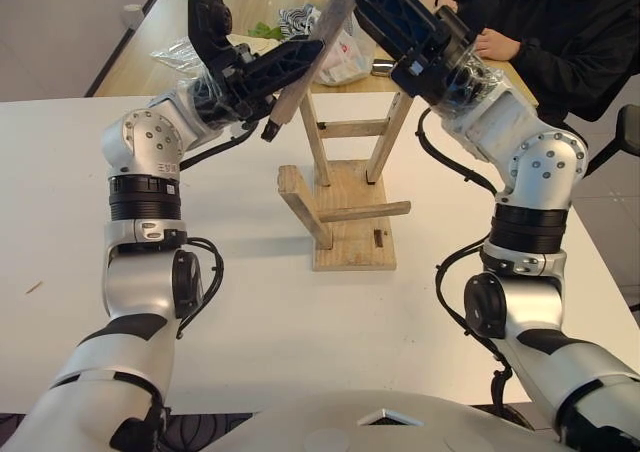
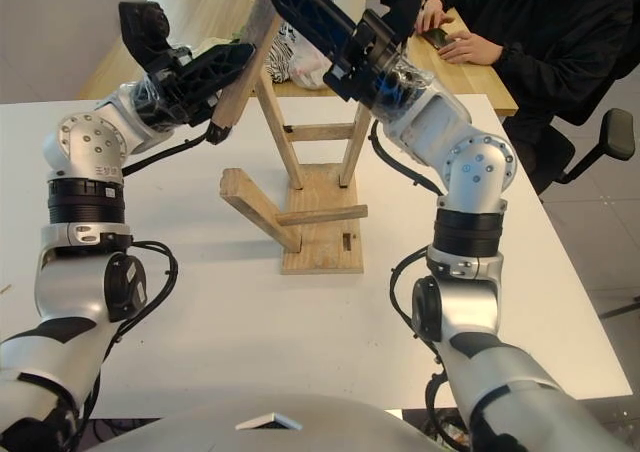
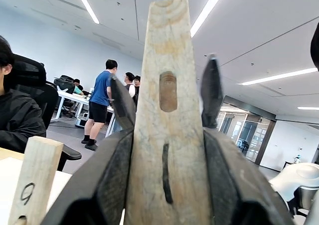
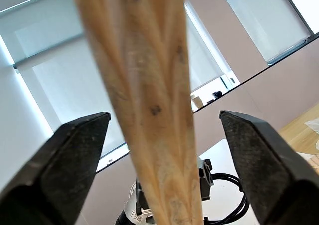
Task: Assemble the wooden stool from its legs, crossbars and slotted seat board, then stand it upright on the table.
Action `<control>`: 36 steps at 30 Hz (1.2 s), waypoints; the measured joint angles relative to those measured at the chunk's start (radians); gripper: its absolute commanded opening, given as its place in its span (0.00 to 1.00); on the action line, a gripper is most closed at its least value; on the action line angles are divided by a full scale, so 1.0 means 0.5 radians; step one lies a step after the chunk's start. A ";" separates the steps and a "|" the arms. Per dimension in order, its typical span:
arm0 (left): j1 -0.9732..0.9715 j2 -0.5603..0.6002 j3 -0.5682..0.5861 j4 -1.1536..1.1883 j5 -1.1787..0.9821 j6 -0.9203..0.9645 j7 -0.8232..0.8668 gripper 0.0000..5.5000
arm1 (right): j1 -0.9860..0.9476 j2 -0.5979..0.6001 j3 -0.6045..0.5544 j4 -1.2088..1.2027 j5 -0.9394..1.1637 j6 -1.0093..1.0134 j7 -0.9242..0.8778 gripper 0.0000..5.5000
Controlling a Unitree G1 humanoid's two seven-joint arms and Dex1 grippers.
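I judge this to be the fourth-leg step. My left pincer point(image 1: 300, 60) is clamped tight on the fourth leg point(image 3: 149, 135), both fingers pressed against its sides, and holds it slanted in the air above the 11 o'clock corner of the seat board point(image 1: 350, 250). My right pincer point(image 4: 162, 119) sits around the upper end of that same leg with its fingers spread wide, a clear gap on each side, gripping nothing.

The seat board lies flat, underside up, in the middle of the table point(image 1: 250, 302). Two standing legs point(image 1: 317, 142) rise from its 12 o'clock end, joined by a crossbar point(image 1: 352, 129). At the 9 o'clock edge a leaning leg point(image 1: 303, 204) tilts outward, and a second crossbar point(image 1: 365, 212) runs from it toward 3 o'clock, its far end free. An open slot point(image 1: 379, 238) shows near the 4 o'clock corner.

Next, I think the held leg must travel to that slot, go in upright, and take the free crossbar end into its side hole. The right pincer would need to close first to steady the top. The leaning leg probably wants straightening too.

As for writing, the left wrist view shows a hand-drawn figure point(image 3: 27, 192) resembling a 9 on another leg's end. I can read nothing else on the wood.
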 measured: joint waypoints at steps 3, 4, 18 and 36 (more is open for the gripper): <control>0.004 -0.012 -0.016 -0.008 0.000 0.019 0.002 0.36 | 0.000 0.009 0.019 0.004 0.000 0.006 0.022 0.47; 0.003 -0.013 -0.016 -0.008 0.000 0.024 0.003 0.36 | 0.000 0.009 0.019 0.004 0.000 0.007 0.025 0.42; 0.223 0.146 0.019 0.097 0.161 -0.014 0.177 0.72 | 0.203 -0.230 -0.184 -0.022 -0.081 0.018 0.080 0.37; 0.340 0.064 0.387 0.154 0.210 -0.457 0.750 0.98 | 1.320 -0.526 -0.082 -0.037 -0.789 -0.831 1.252 0.37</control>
